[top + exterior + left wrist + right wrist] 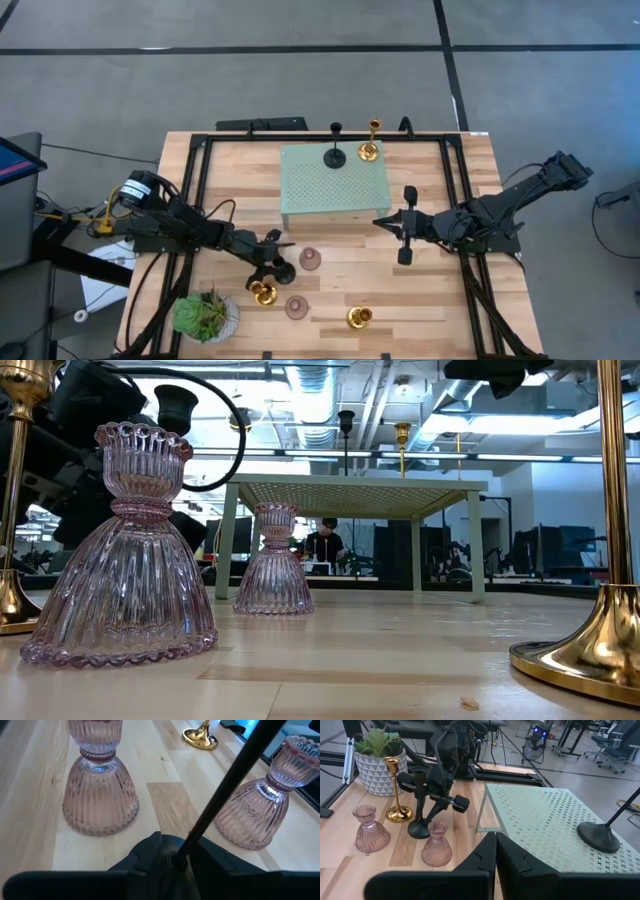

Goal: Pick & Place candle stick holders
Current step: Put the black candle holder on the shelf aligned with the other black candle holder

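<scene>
Fingers of my left gripper clamp a black holder's stem beside a pink holder. My right gripper waits together by the platform.

We see a pale green perforated platform at the table's far middle, a potted plant at its near left corner, and a seated person beyond.

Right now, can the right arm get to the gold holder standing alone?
Probably yes. Only bare table lies between the right gripper, shut beside the platform, and that gold holder; the left gripper holds a black holder well aside.
</scene>
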Action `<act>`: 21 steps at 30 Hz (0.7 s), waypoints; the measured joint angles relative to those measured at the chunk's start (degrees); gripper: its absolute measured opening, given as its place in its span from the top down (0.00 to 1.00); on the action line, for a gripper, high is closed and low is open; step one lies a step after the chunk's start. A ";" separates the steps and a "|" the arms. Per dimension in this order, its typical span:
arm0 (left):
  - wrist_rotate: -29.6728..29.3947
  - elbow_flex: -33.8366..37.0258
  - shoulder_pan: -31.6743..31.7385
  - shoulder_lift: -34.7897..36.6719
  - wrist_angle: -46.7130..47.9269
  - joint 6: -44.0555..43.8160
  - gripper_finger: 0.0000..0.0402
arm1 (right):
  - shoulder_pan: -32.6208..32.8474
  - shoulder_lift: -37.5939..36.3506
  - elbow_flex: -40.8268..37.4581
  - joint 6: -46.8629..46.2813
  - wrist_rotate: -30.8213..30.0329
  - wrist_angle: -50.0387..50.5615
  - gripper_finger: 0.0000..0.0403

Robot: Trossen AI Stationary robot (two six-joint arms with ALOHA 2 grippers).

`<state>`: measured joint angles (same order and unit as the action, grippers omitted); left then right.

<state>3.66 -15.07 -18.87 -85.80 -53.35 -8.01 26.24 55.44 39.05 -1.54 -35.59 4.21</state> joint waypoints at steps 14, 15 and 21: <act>-0.13 0.00 0.00 0.11 -0.77 0.06 0.95 | 0.00 0.00 0.00 0.01 0.00 0.02 1.00; -0.17 0.00 0.00 0.11 -0.75 0.07 0.96 | 0.00 0.00 0.00 0.00 0.00 0.03 1.00; -1.14 0.00 -0.02 0.11 -0.73 -1.55 0.92 | 0.00 0.00 0.00 0.00 0.01 0.04 1.00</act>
<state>2.52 -15.07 -18.90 -85.69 -54.08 -9.56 26.24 55.44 39.05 -1.54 -35.58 4.25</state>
